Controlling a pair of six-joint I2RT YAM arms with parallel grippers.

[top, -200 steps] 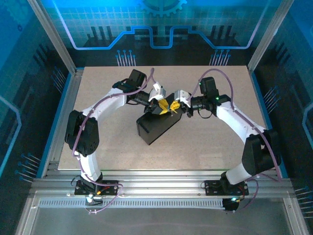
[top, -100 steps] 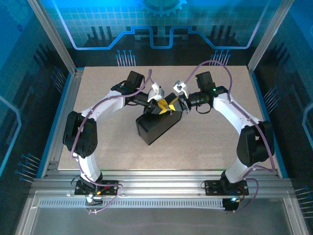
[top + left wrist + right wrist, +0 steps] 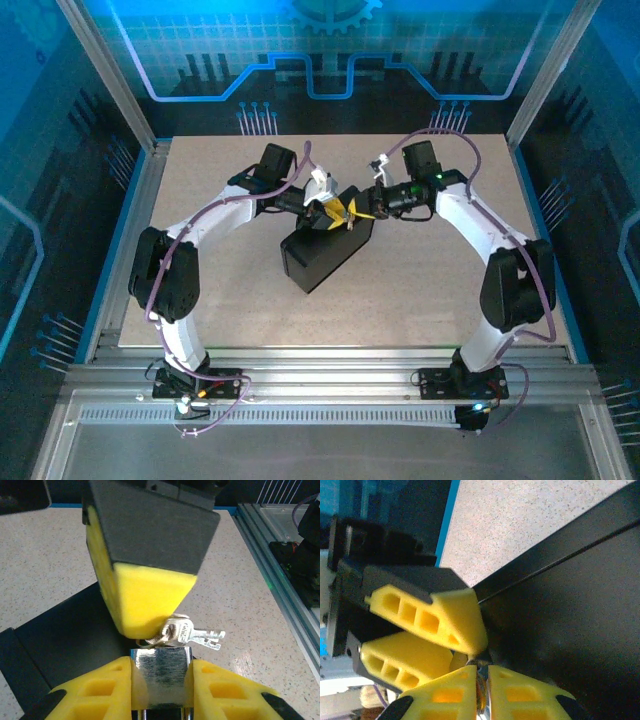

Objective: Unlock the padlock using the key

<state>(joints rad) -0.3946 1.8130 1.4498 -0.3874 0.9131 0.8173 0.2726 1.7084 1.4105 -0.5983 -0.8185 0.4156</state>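
In the left wrist view the silver padlock (image 3: 161,680) sits squeezed between my left gripper's (image 3: 161,666) yellow fingers, keyhole end pointing away from the camera. A bunch of small silvery keys (image 3: 192,632) hangs at that end, two spare blades sticking out to the right. One yellow pad of my right gripper (image 3: 145,597) presses down onto the bunch. In the right wrist view my right gripper (image 3: 483,674) is pinched on a thin metal key (image 3: 483,692), facing the left gripper's fingers (image 3: 435,617). From above, both grippers meet (image 3: 347,211) over the black box.
A black box (image 3: 322,258) lies on the speckled table (image 3: 430,290) directly under the two grippers; its dark top is close below the fingers (image 3: 580,605). An aluminium rail (image 3: 280,570) runs along the table's edge.
The right arm has swung its wrist up and rolled it, and its gripper has shifted slightly against the padlock. The left arm and padlock have held still.
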